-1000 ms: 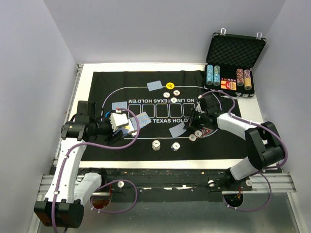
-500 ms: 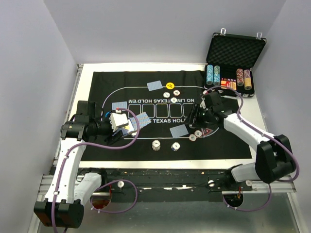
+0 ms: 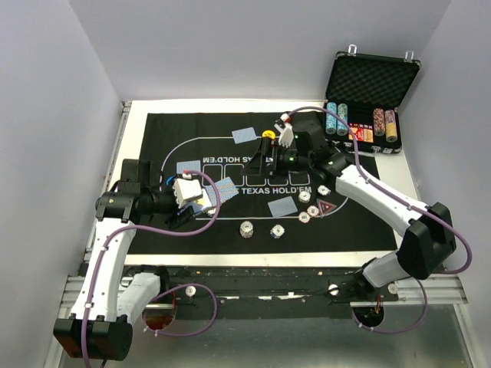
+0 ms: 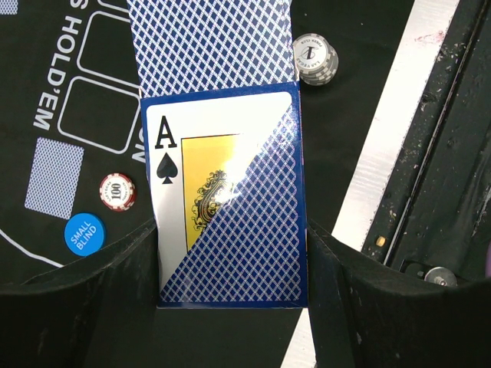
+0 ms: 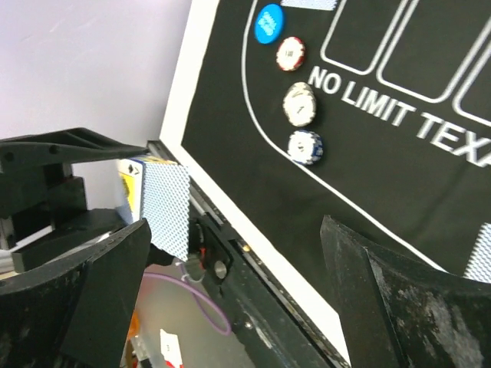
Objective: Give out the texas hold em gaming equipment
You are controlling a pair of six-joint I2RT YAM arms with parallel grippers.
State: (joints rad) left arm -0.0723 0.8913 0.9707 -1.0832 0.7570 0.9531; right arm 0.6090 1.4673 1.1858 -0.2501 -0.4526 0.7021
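Pale-walled booth from above, with white tabletop (image 3: 230,107) under large black felt mat with white print (image 3: 360,230). At mat's left side, left gripper (image 3: 188,195) clamped shut on small blue-and-white cardboard deck box (image 3: 186,189). Change within the last second: release by right gripper (image 3: 270,153), jaws from shut to wide apart, then a swing away from small round speckled poker chips (image 3: 304,217) at mat's right, up toward yellow round button disc (image 3: 267,134). Read as one chip drop finished and the next item being sought. Blue-backed playing cards (image 3: 282,205) lying singly about the mat. Off the mat at far right, open black foam-lined metal case (image 3: 374,77), holding upright rows of coloured chips (image 3: 336,119) and small red-and-yellow packet (image 3: 357,134).

From left wrist: ace-of-spades face of the box, pinched on both sides by black fingers (image 4: 115,307). Beyond it, blue round disc marked small blind (image 4: 84,234), red-and-white chip marked 100 (image 4: 116,191) and grey chip stack (image 4: 314,59).

From right wrist: black fingers (image 5: 77,291) spread wide, nothing between. Mat lettering and a few chips further off.
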